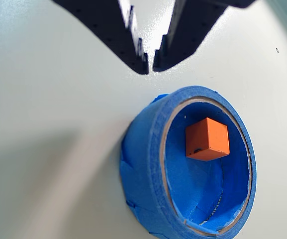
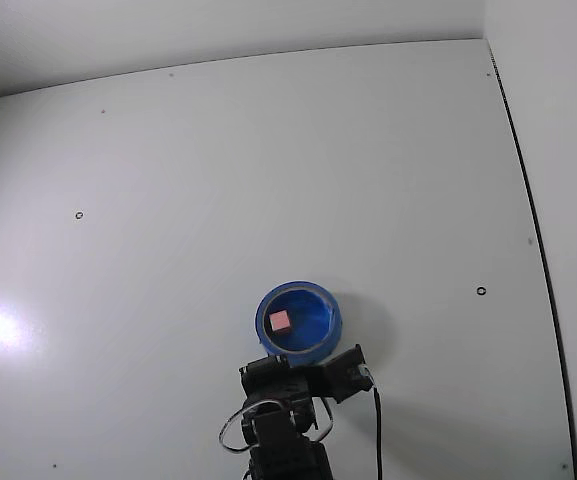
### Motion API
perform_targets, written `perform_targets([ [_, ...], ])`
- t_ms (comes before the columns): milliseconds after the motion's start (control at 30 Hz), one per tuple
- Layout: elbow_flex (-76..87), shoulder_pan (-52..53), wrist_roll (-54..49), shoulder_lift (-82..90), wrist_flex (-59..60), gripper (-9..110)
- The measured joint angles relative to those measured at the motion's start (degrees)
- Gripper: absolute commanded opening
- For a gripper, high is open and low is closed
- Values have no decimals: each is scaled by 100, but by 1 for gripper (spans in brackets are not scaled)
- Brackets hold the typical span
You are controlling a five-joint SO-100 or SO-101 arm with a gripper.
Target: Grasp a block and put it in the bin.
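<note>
Wrist view: claw (image 1: 150, 67) at 12 o'clock, tips nearly touching, holding nothing. The bin (image 1: 143, 164) sits on the white bench (image 1: 44, 124) at 5 o'clock. The block (image 1: 207, 139) rests inside the bin, toward 1 o'clock.

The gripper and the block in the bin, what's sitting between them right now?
In the wrist view, only bare table and the bin's taped near wall and rim separate the gripper from the block. Nothing else lies there.
</note>
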Motion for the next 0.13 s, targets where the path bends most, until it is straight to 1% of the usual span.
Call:
perform_targets([
  [133, 0, 0, 0, 0, 0, 0],
])
